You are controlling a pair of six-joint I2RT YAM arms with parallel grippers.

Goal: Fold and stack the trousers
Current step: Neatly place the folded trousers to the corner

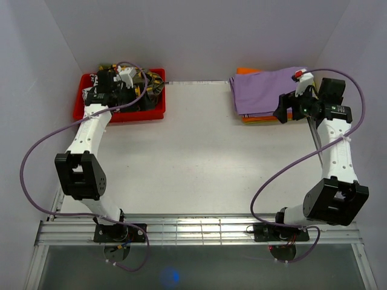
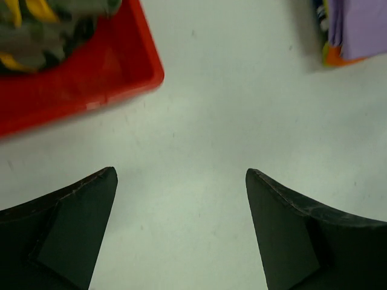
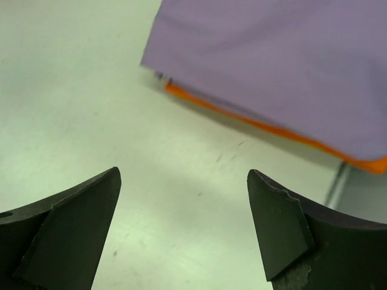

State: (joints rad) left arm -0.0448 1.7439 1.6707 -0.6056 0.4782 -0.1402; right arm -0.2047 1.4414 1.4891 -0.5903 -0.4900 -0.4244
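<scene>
My trousers (image 1: pixel 269 90) are folded into a flat lilac packet at the far right corner of the worktop (image 1: pixel 193 157), lying on top of an orange cloth (image 3: pixel 242 118) whose edge peeps out along the near side. The packet is wider than it is deep, so its long axis runs left to right across the worktop, skewed a little, with the right end sitting further back than the left. I cannot tell from the fold which end is waist and which is hem. My right tool (image 3: pixel 184 175) is spread wide and holds nothing. Between its fingers I see only bare worktop, and the near corner of the trousers lies just beyond the tips, not touching them. My left tool (image 2: pixel 181 175) is also spread wide and holds nothing. It is over bare worktop beside the red bin (image 1: pixel 121 115) at the far left, well apart from the trousers. The corner of the bin is just ahead and to the left of its fingers. Patterned garments (image 1: pixel 136 84) are heaped in the bin, tangled so that I cannot tell one from another.
</scene>
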